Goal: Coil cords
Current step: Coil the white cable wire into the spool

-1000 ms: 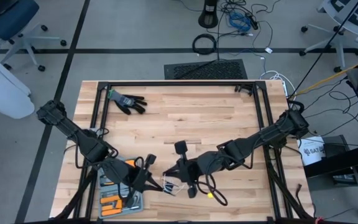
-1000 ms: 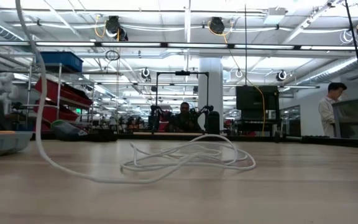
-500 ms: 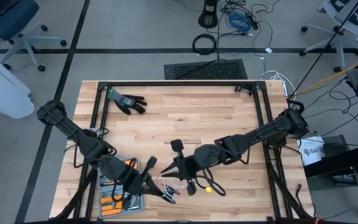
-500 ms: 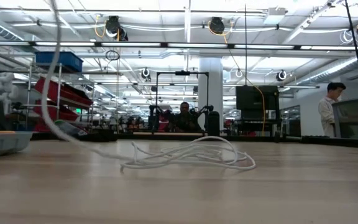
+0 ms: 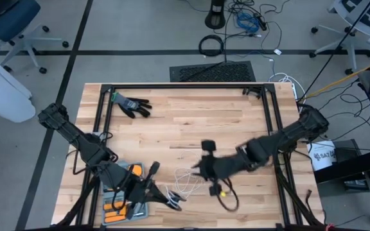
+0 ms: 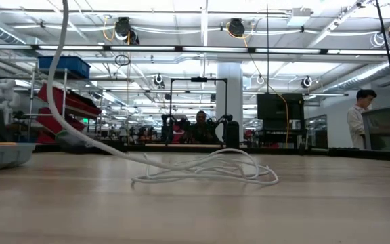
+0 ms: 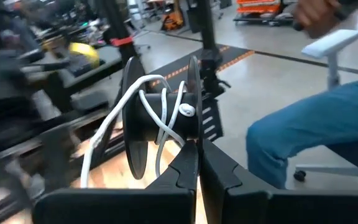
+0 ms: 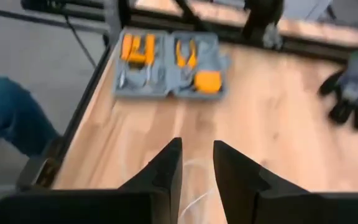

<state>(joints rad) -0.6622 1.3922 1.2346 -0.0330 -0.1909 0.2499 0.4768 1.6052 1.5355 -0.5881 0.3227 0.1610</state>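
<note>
High view puts my left arm along the surface's (image 5: pixel 191 128) left edge, elbow bent, reaching toward the near edge, where my left jaws (image 5: pixel 166 200) sit just past the grey tool case (image 5: pixel 122 202) with its orange-handled tools. Left wrist view shows those two fingers (image 7: pixel 188 165) pressed almost together, pinching the rim of a black spool (image 7: pixel 160 112) with the white cord (image 7: pixel 166 109) wound a few turns round its hub; one strand trails off the spool toward the wood. Loose loops of the same cord (image 5: pixel 185 181) lie on the planks just beside the left jaws, between my two grippers; in the low view they rest as a flat tangle (image 6: pixel 208 169), with one strand climbing steeply out of the top of the picture. My right arm comes in from the right edge, stretched high above the wood, its right jaws (image 5: pixel 203 168) near the loops. Right wrist view shows those fingers (image 8: pixel 166 171) a narrow gap apart with nothing between them, above bare wood and a bit of cord. A black glove (image 5: pixel 132 104) lies far back at the left. A white bucket (image 5: pixel 323 156) off the right edge bears letters I can read only as "SAT".
</note>
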